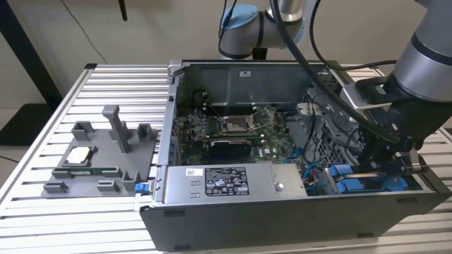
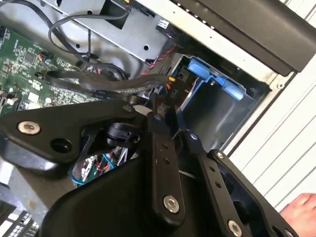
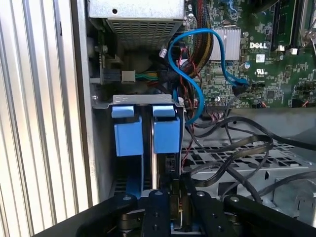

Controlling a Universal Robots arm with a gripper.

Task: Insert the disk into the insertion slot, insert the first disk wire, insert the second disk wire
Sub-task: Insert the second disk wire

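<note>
My gripper (image 1: 374, 170) reaches down into the front corner of the open computer case, at the exterior view's right. In both wrist views its black fingers (image 3: 156, 202) are opening around a black disk wire (image 2: 123, 84), whose plug end sits between the tips (image 2: 165, 106). That plug is at the grey metal insertion slot (image 3: 143, 99). Two blue carrier tabs (image 3: 166, 134) stand side by side in the slot, and the disk shows as a thin silver edge (image 3: 156, 168) between them. The gripper (image 3: 174, 180) is just above that edge.
A grey labelled power-supply box (image 1: 226, 182) lies beside the slot, with the motherboard (image 1: 233, 124) behind it. A blue cable (image 3: 190, 74) and loose black wires cross the perforated cage (image 3: 237, 158). A grey fixture (image 1: 99, 153) sits on the slatted table. A hand (image 2: 302, 212) shows at one edge.
</note>
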